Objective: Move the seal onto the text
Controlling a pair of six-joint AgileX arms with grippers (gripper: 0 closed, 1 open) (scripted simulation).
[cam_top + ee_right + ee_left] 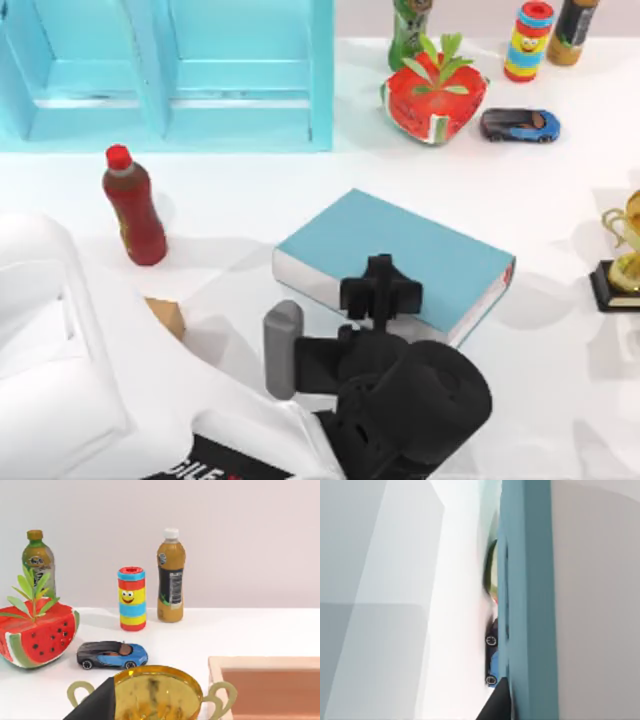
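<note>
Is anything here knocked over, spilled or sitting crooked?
Nothing is spilled or toppled. Only the teal book is at a slant to the edges of the table, with its front edge held in the left gripper. The red bottle stands upright.

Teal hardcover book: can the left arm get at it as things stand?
Yes. The left gripper already has hold of the teal hardcover book at its front edge, and the red bottle stands well off to the left.
</note>
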